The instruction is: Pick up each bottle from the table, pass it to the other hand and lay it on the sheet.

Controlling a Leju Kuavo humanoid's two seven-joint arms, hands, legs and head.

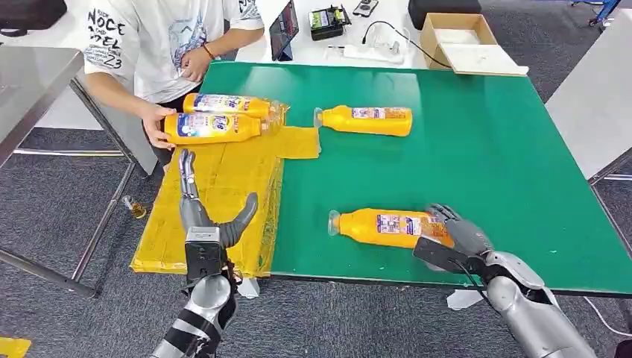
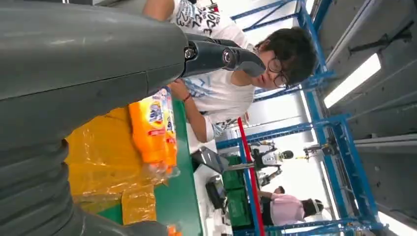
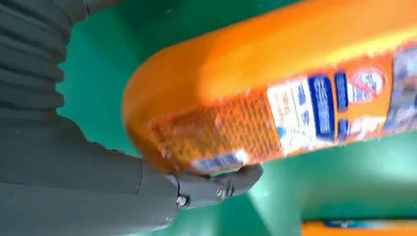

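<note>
An orange bottle [image 1: 380, 227] lies on its side near the front edge of the green table [image 1: 484, 149]. My right hand [image 1: 454, 235] wraps its base end, fingers over the top and thumb on the near side; the right wrist view shows this bottle [image 3: 275, 83] against the palm with a finger along it. A second bottle [image 1: 369, 120] lies farther back. Two more bottles [image 1: 223, 104] [image 1: 212, 127] lie on the yellow sheet [image 1: 223, 186], and a person's hand [image 1: 155, 123] touches the nearer one. My left hand [image 1: 205, 216] hovers open over the sheet, holding nothing.
A person in a white shirt [image 1: 156, 37] stands at the table's far left corner. Behind the table are a cardboard box [image 1: 466, 41] and electronics on a white surface. Grey tables flank both sides [image 1: 30, 82] [image 1: 596, 97]. A small bottle [image 1: 136, 207] lies on the floor.
</note>
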